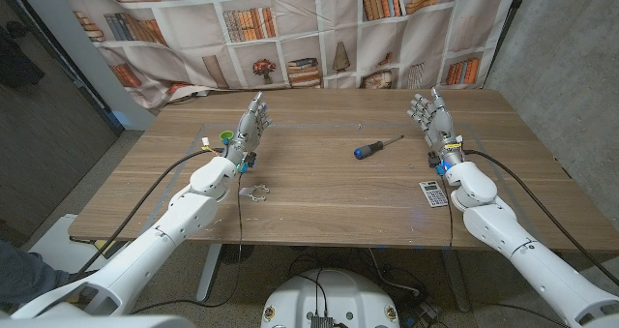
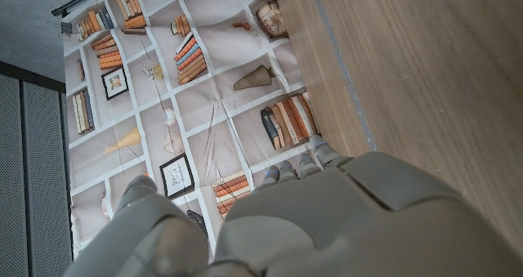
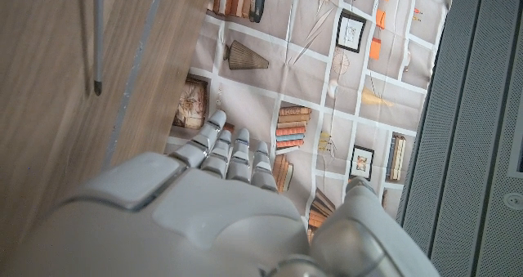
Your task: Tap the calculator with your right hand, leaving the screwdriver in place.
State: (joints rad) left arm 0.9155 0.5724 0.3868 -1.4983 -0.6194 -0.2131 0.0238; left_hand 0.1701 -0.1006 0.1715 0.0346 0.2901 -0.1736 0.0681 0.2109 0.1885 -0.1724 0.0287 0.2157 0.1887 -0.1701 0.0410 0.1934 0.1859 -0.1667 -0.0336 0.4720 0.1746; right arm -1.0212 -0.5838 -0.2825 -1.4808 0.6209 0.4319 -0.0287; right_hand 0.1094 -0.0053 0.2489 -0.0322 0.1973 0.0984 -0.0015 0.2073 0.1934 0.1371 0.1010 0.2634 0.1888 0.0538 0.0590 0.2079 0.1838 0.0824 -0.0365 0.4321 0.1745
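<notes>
calculator (image 1: 433, 193) lies at the table's (image 1: 319, 188) near edge on the right side, just beside the right forearm, behind the right hand (image 1: 435, 122), whose fingers point away toward the backdrop; hand empty, fingers extended and slightly apart, standing on edge. screwdriver (image 1: 377, 147) sits mid-table, apart from both hands, likely the distractor to avoid. left hand (image 1: 251, 125) waits likewise, empty, fingers apart, near small green and yellow objects (image 1: 221, 137). left wrist view: left hand's palm side, fingers straight, nothing held. right wrist view: right hand (image 3: 221, 203) fingers straight, empty; screwdriver tip (image 3: 97, 40) on the wood ahead.
</notes>
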